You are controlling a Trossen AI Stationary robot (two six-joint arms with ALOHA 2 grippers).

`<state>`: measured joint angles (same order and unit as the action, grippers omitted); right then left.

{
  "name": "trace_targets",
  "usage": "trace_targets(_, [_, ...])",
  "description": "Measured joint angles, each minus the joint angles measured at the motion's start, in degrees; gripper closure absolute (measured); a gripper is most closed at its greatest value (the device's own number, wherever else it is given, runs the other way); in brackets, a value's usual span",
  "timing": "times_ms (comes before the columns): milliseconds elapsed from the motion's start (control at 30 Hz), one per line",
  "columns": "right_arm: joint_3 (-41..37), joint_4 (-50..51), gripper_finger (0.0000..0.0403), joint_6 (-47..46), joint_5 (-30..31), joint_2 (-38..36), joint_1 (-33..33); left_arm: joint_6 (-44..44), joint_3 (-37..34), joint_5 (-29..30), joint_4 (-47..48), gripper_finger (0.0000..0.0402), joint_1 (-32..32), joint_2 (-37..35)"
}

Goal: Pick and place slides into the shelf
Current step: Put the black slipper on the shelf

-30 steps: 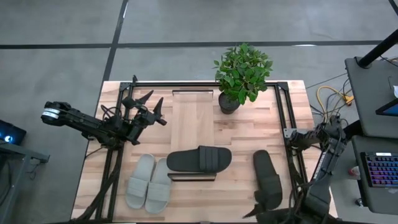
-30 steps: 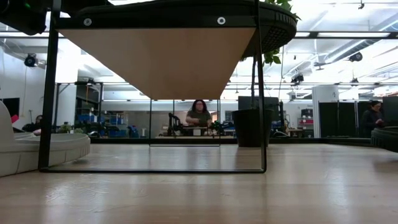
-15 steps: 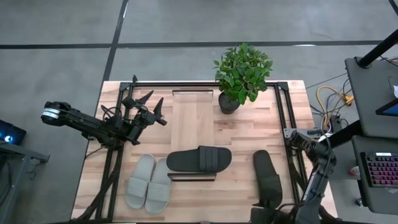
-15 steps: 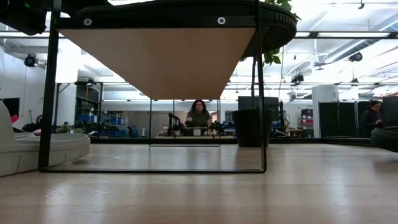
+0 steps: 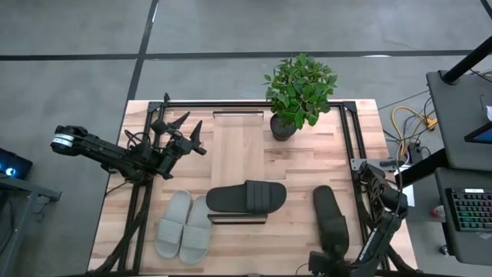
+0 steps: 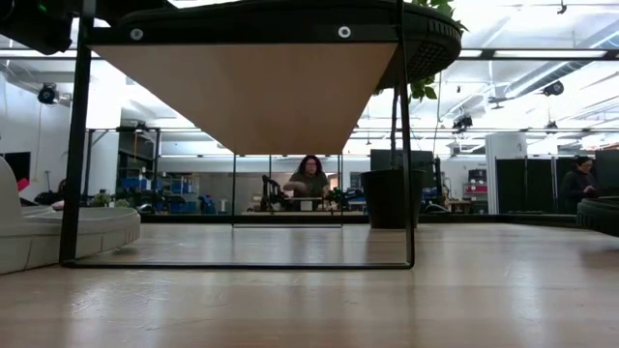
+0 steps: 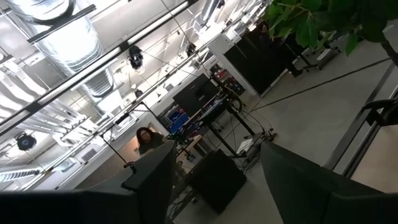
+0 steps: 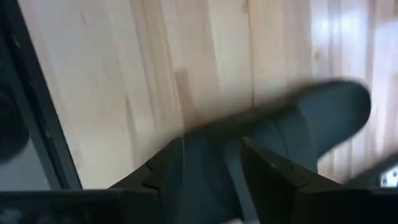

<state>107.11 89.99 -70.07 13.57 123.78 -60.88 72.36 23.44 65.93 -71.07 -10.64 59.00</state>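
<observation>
One dark slide [image 5: 246, 197] lies crosswise on the near end of the shelf's light plank [image 5: 238, 146]. A second dark slide [image 5: 330, 219] lies on the table at the right, and the pale grey pair [image 5: 184, 227] lies side by side at the near left. My right gripper [image 8: 211, 171] stands open and points down over the near part of the right-hand dark slide [image 8: 298, 124], close above it; the high view shows it at the table's near edge [image 5: 323, 263]. My left gripper [image 5: 188, 132] hangs open and empty above the table's left part.
A potted plant [image 5: 298, 92] stands at the far right of the shelf. Dark metal rails [image 5: 350, 154] run along the table's left and right sides. In the low view the shelf's plank [image 6: 251, 97] spans overhead. People sit in the room behind.
My right arm has sunk toward the near end of the right-hand dark slide and tipped its gripper steeply down. The slides have not moved.
</observation>
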Motion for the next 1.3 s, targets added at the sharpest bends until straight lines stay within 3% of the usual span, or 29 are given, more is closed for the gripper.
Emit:
trace_targets(167, [-3.6, 0.0, 0.0268, -2.9, -10.0, -0.8, -1.1, 0.0, 0.0, 0.0, 0.0, 0.0182, 0.0, 0.0])
trace_targets(433, [-5.2, 0.0, 0.0305, -10.3, -10.5, -2.4, -1.5, 0.0, 0.0, 0.0, 0.0, 0.0182, 0.0, -0.1])
trace_targets(633, [-4.2, 0.0, 0.0382, -9.3, -9.6, -2.6, -1.5, 0.0, 0.0, 0.0, 0.0, 0.0182, 0.0, -0.1])
trace_targets(767, [-3.0, 0.0, 0.0390, -9.5, -3.7, -3.0, -2.2, 0.0, 0.0, 0.0, 0.0, 0.0182, 0.0, -0.1])
trace_targets(933, [-1.2, 0.0, 0.0390, -10.9, 15.6, -6.6, -3.4, 0.0, 0.0, 0.0, 0.0, 0.0182, 0.0, -0.1])
trace_targets(1033, [-0.8, -0.6, 0.0390, -10.1, 23.7, -9.8, -3.7, 0.0, 0.0, 0.0, 0.0, 0.0182, 0.0, -0.1])
trace_targets(1133, [-1.8, -4.1, 0.0390, -7.6, 26.8, -14.5, -3.7, 0.0, 0.0, 0.0, 0.0, 0.0182, 0.0, -0.1])
trace_targets(1300, [-6.1, -13.4, 0.0390, 1.9, 26.6, -22.3, -3.0, 0.0, 0.0, 0.0, 0.0, 0.0182, 0.0, -0.1])
